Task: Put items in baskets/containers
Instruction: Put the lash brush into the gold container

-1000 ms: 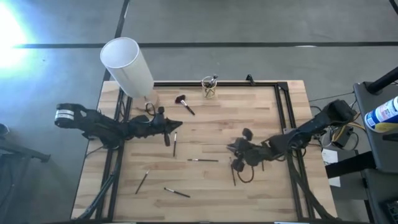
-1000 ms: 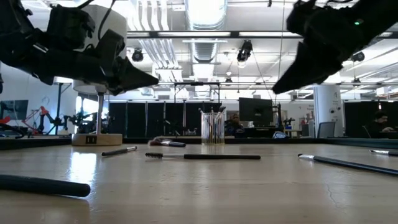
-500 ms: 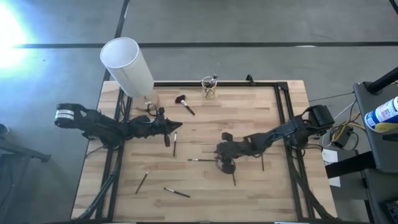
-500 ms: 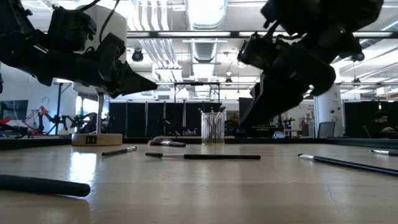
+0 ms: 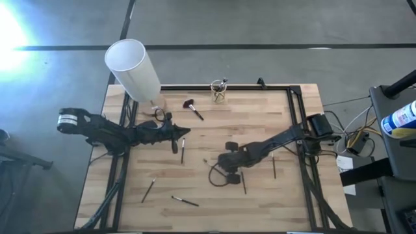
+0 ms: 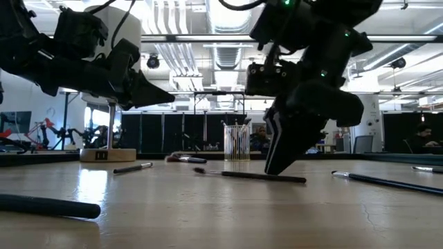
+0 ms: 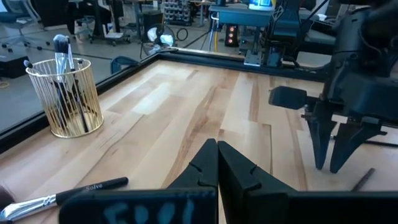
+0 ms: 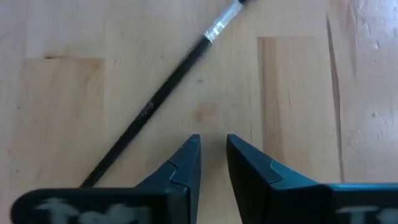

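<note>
Light wooden slatted table (image 5: 260, 110) with black rim, seen from above and from the level of its surface.

**Hidden or unclear.** The thin black makeup brush (image 8: 168, 84) nearest the right gripper (image 5: 213, 160) is partly covered by that arm in the high view. In the right wrist view its head is cut off past a silver ferrule. A dark cable loop lies beside the arm.

**Grippers.** The right gripper stands near the middle of the surface, tips low. Its two dark wedge fingers (image 8: 186, 158) are slightly parted with nothing between them, and the brush lies just ahead of them, apparently untouched. The left gripper (image 5: 187, 132), clenched on nothing, hangs towards the left edge.

**Task objects.** The small clear yellowish cup with fine gold vertical lines (image 5: 220, 91) stands upright at the middle of the back edge and holds several brushes upright. The nearest brush's long axis runs crosswise in the low view (image 6: 249, 176). A wide, bushy-headed brush (image 5: 192, 108) lies flat near the back edge. Other slim dark brushes (image 5: 184, 201) lie scattered towards the front edge.

**Other.** A smooth white cylinder (image 5: 133, 70) stands at the back left corner.
</note>
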You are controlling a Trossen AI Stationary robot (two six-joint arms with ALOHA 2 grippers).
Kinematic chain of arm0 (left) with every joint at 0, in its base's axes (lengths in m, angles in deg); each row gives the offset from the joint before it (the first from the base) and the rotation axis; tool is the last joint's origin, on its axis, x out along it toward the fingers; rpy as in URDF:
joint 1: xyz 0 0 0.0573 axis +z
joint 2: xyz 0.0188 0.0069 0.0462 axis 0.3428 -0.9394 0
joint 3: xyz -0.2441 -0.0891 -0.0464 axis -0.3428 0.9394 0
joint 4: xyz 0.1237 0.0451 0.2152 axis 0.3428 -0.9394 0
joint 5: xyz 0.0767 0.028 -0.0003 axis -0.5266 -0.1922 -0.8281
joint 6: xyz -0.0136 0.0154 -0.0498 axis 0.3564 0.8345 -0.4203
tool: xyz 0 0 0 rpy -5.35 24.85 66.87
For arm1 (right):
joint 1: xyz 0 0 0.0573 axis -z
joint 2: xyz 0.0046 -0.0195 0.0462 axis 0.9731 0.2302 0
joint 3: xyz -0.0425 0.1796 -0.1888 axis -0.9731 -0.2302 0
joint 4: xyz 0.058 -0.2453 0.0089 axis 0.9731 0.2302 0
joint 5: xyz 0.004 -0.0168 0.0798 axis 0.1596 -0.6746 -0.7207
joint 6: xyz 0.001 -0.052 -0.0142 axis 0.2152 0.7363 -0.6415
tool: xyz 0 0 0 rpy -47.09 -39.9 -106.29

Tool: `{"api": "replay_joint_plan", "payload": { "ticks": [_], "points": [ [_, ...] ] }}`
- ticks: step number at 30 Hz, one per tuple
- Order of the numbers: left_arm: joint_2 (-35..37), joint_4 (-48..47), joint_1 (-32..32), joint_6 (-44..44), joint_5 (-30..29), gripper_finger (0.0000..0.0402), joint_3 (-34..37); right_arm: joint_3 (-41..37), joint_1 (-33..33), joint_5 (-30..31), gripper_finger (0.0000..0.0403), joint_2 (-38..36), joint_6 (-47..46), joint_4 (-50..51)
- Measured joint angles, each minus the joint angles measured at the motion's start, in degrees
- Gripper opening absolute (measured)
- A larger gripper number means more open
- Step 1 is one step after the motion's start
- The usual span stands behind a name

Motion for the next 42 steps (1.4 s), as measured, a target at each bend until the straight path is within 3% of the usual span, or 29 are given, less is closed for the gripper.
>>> {"api": "replay_joint_plan", "payload": {
  "ticks": [9, 16, 24, 31, 42],
  "points": [
    [-0.02, -1.39, 0.07, -1.41, 0.00, 0.0000, 0.00, 6.54, 0.00, 0.44, 0.0050, 2.28, -4.56, 9.31],
    [-0.02, -1.66, 0.04, -1.51, -0.01, 0.0000, 0.00, 9.68, -0.23, 0.37, 0.0086, 0.43, -12.45, 9.70],
    [-0.04, -1.88, 0.04, -1.68, -0.01, 0.0000, 0.00, 9.62, -0.21, -1.56, 0.0123, 3.13, -16.48, 9.15],
    [-0.04, -1.95, 0.04, -2.06, -0.07, 0.0000, 0.00, 11.26, -0.26, -2.77, 0.0128, 6.37, -17.12, 9.37],
    [-0.04, -2.10, 0.00, -2.34, -0.18, 0.0000, -0.02, 14.65, -1.10, -2.52, 0.0128, 4.40, -17.14, 10.50]
  ]
}}
